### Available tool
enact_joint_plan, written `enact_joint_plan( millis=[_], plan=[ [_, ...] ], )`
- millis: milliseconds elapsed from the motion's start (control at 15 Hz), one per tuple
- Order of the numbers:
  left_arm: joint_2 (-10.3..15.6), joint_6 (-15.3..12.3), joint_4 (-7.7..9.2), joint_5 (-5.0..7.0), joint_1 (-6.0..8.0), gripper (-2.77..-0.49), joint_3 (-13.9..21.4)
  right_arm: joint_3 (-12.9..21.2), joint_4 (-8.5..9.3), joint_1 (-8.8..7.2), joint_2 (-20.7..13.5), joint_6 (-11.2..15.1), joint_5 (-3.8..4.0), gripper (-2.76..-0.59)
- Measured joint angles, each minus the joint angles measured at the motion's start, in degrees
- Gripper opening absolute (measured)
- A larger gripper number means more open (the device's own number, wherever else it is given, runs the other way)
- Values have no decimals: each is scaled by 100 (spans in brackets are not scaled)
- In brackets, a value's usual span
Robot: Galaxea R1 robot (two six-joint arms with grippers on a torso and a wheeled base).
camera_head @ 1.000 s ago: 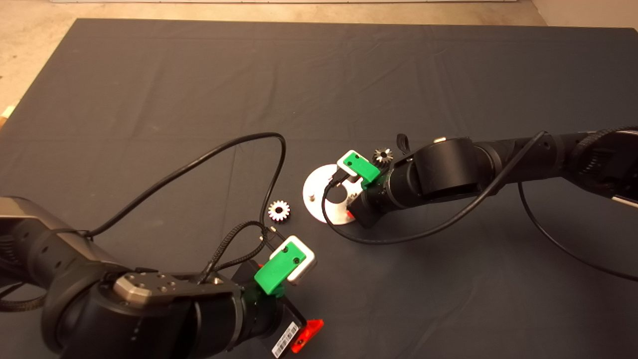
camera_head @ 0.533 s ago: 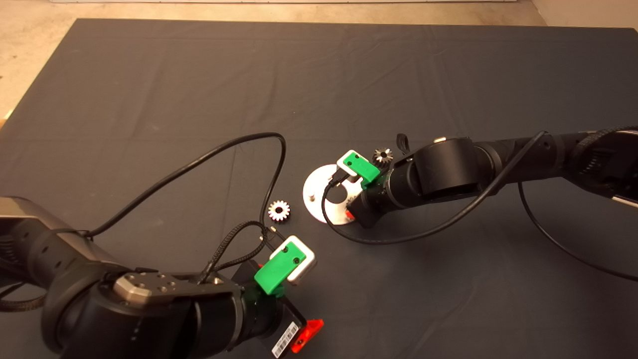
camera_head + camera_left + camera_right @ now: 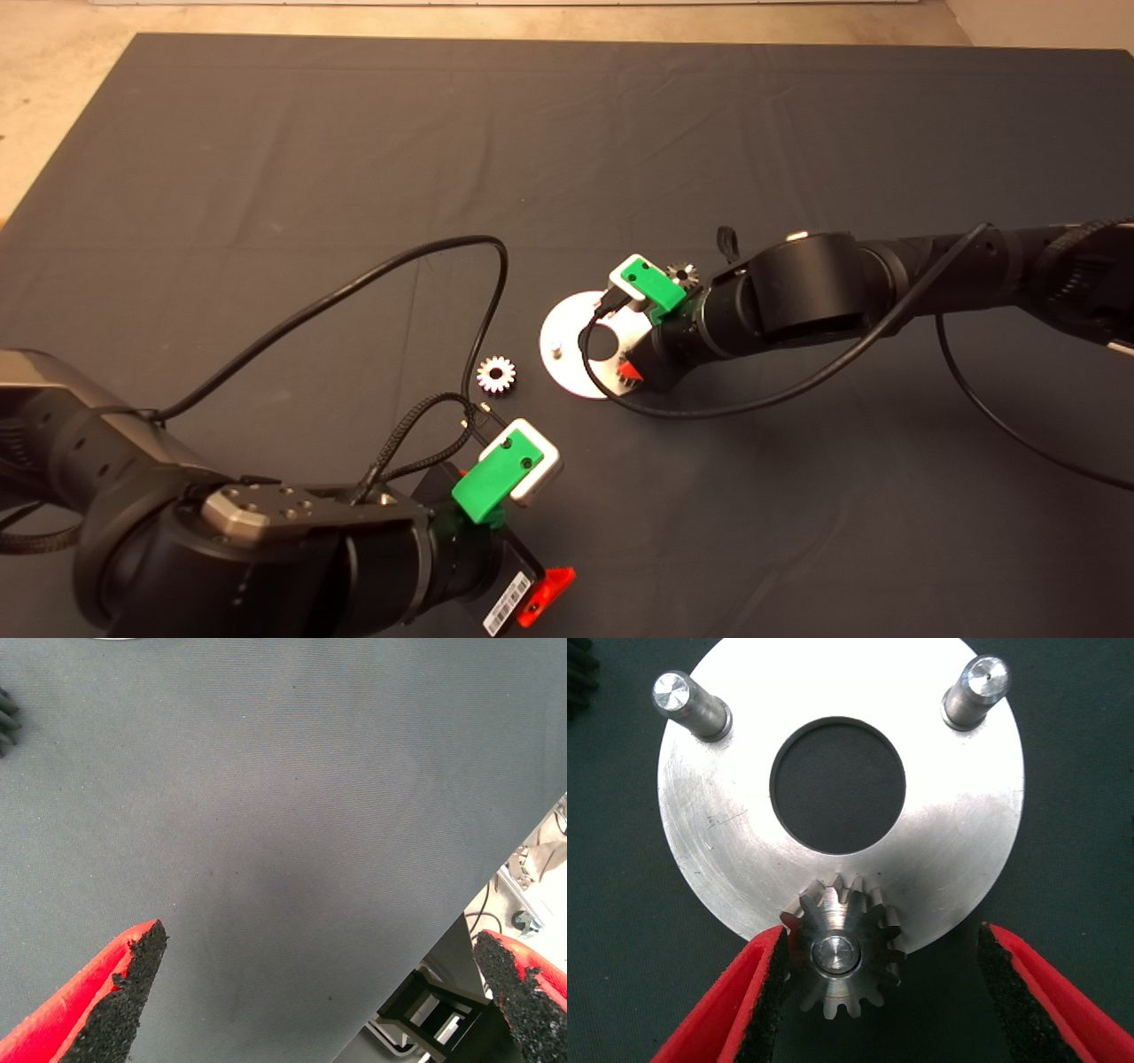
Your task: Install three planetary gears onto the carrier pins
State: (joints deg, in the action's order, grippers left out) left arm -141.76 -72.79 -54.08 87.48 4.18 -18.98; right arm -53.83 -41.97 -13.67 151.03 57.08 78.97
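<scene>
Sitting on one short silver pin [image 3: 835, 954], a small toothed steel gear [image 3: 843, 958] lies flat on the round silver carrier plate [image 3: 957, 850], at its rim. The other two silver pins [image 3: 688, 702] stand bare. The right green gripper with red fingers [image 3: 877, 992] is released: one pad [image 3: 769, 983] touches the gear's teeth, the other is apart from it. In the head view a second silver gear [image 3: 496, 374] lies on the dark mat [image 3: 354, 151] near the plate, and a third, darker gear [image 3: 680, 274] shows just beyond the right gripper. The left gripper [image 3: 323, 992] hangs open above the mat's near edge.
</scene>
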Motion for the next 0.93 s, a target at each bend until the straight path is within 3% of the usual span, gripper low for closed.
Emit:
enact_joint_plan(
  millis=[200,333,400,667,800,933],
  plan=[
    [1,0,0,0,-1,-75,0,4,0,-22,-25,4,-12,-176],
    [0,-1,0,-1,0,-75,0,9,2,-37,-53,21,-187,-176],
    [1,-2,0,0,0,-75,0,28,2,-62,-133,23,-278,-165],
    [1,-2,-2,0,0,-75,0,30,0,-343,-734,41,-257,-162],
    [1,-4,0,-2,0,-75,0,30,0,-433,-841,41,-256,-162],
    [1,-4,0,2,-2,-75,0,30,0,-427,-850,41,-288,-162]
  ],
)
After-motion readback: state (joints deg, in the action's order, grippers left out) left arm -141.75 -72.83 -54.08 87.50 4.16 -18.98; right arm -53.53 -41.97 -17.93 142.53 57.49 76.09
